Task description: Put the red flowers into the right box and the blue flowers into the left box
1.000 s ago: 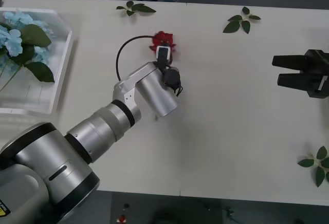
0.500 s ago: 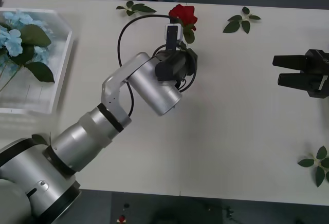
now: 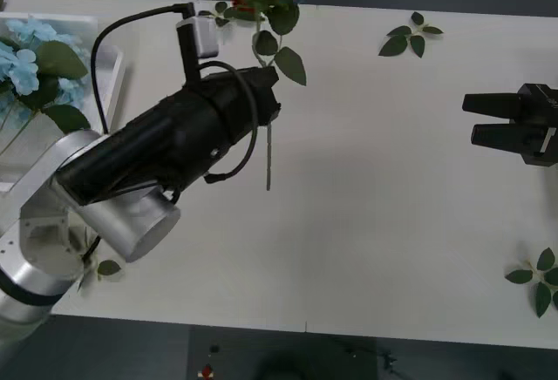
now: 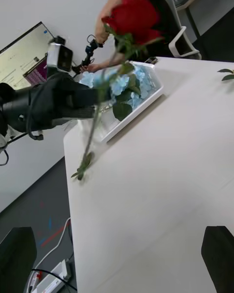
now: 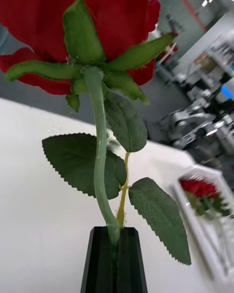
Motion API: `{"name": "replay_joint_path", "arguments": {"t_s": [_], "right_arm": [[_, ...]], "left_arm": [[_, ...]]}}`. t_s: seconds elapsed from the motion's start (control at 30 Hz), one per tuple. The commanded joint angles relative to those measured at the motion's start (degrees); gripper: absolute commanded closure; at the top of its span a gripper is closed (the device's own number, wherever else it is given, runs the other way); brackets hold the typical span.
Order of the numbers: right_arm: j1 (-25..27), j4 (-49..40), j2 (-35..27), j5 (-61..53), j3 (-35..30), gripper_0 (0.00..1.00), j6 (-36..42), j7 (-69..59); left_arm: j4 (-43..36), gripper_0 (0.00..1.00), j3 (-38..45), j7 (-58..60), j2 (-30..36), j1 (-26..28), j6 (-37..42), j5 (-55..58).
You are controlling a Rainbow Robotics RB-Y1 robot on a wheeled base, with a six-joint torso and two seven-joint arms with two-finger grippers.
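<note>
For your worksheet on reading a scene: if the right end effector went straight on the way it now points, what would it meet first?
The right end effector points across the table toward the rose held by the left end effector; probably that stem first, though depth is unclear.

You are looking at a white table (image 3: 366, 223) with loose green leaf sprigs lying on it: one (image 3: 410, 35) near the far edge, another (image 3: 537, 281) at the right edge. A monitor (image 4: 22, 53) is glowing beside a person (image 4: 109, 14) behind the table.

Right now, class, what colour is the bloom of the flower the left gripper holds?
Red; the rose shows best in the left wrist view, its stem pinched by the left gripper.
</note>
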Motion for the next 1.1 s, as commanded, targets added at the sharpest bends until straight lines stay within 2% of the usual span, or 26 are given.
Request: {"name": "replay_joint_path", "arguments": {"t_s": [0.03,0.23,0.43,0.63,0.8,0.93,1.1], "right_arm": [[-1.59,-0.54,0.60,-0.35,-0.97,0.00,-0.07,1.66],[-1.59,-0.54,0.60,-0.35,-0.97,0.00,-0.07,1.66],[-1.24,0.16,-0.19,-0.53,-1.05,0.00,0.11,1.66],[-1.32,0.25,-4.23,-5.62,0.35,0.00,1.07,1.66],[-1.32,-0.54,-4.06,-8.70,1.85,0.00,2.57,1.66],[-1.41,-1.95,-3.80,-13.01,5.71,0.00,1.60,1.66],[-1.41,-3.00,-2.30,-14.50,8.44,0.00,0.72,1.66]], "left_arm": [[-3.26,1.00,1.83,0.27,0.27,1.57,-10.32,4.45],[-3.96,1.00,1.57,0.36,-0.52,1.04,-18.41,11.48],[-5.54,1.00,1.39,0.27,-2.98,-1.68,-19.20,14.29],[-5.10,1.00,-0.54,0.80,-7.29,-5.37,-19.02,15.70],[-4.75,1.00,-2.74,0.62,-9.13,-6.87,-12.69,16.32],[-4.49,1.00,-3.79,-0.26,-9.40,-8.27,-7.77,16.58],[-4.49,1.00,-3.53,-5.35,-10.01,-9.33,3.04,17.46]]}}
